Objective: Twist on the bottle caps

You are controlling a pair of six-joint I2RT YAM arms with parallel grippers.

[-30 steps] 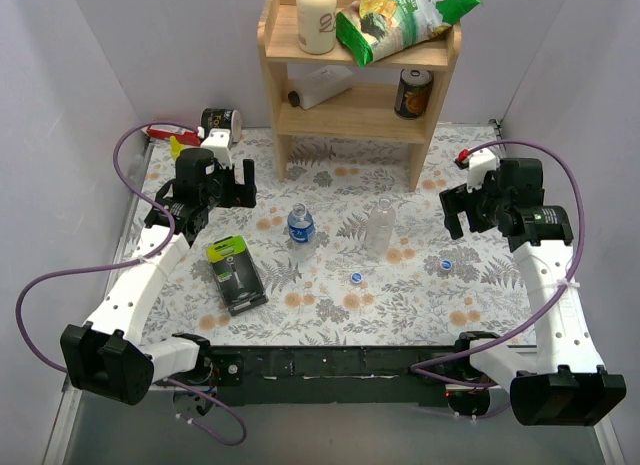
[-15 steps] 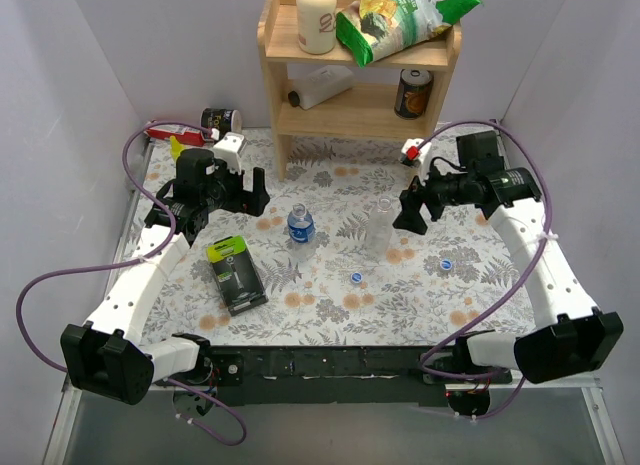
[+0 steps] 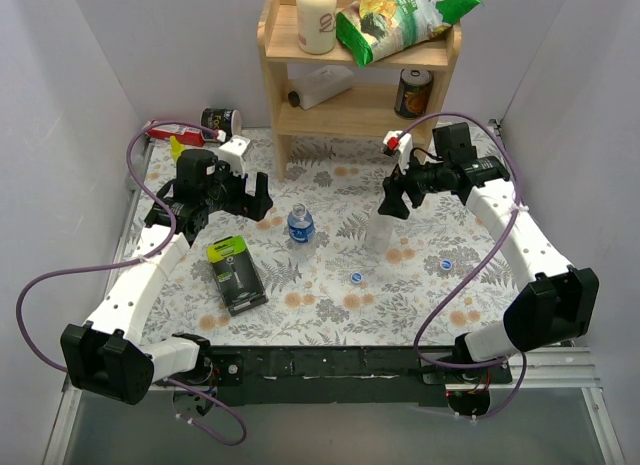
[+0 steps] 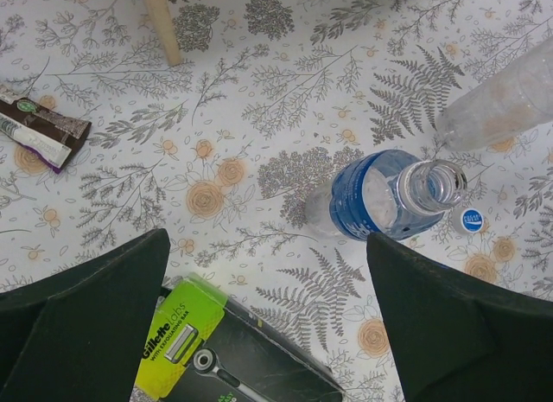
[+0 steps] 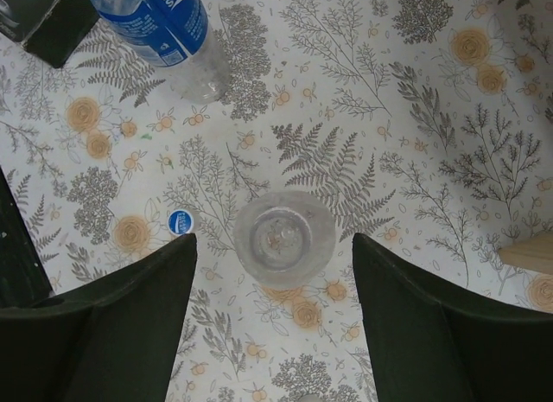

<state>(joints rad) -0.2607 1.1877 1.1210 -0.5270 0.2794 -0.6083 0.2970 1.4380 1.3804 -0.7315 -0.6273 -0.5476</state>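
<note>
1. Over the floral-cloth bench (image 3: 330, 313), the right pincer (image 5: 275, 328) hangs wide open and empty, straight above the label-less clear plastic bottle (image 5: 283, 238).
2. Left pincer (image 4: 268, 320) is wide open too, holding nothing, near the blue-labelled clear plastic bottle (image 4: 380, 194).
3. Both bottles stand uncapped. The small round blue plastic caps lie loose on the bench: middle cap (image 3: 356, 277), right cap (image 3: 446, 265).
4. Step looks like approach. Next move probably calls for steadying a bottle and fetching a cap.

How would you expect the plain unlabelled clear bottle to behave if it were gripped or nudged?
The plain bottle looks empty, the tablecloth showing through it, so it is probably light and may skid at a nudge. Standing upright, tall on a narrow base, it could tip easily. Its thin clear wall may dent under a firm squeeze.
</note>
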